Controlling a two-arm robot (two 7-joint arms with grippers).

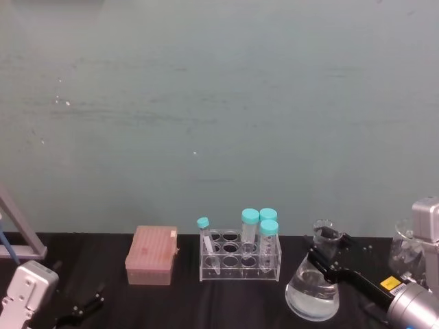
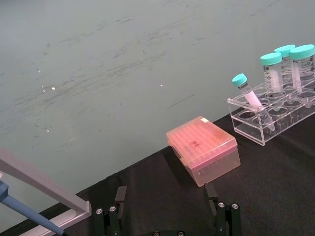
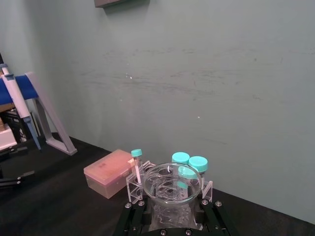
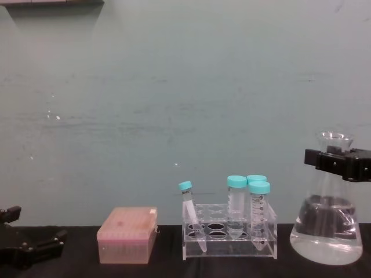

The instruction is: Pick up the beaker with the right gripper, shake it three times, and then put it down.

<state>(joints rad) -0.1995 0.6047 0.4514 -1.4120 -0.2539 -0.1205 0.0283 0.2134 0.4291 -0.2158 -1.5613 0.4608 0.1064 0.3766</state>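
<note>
Above the dark surface [image 4: 81, 255], just right of the tube rack [image 4: 229, 231], our beaker [image 4: 326, 231] is upright. Our right gripper [image 4: 335, 161], reaching in from the right, is clamped on its vertical neck and has lifted it. Our left gripper [image 1: 82, 306] lies parked far left, fingers spread.

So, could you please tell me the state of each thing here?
Right gripper: shut on beaker neck.
Beaker: upright, part full.
Left gripper: open, low at left.
Large tubes: capped, upright in rack.
Small tube: capped, leaning in rack.
Pink box: closed.
</note>
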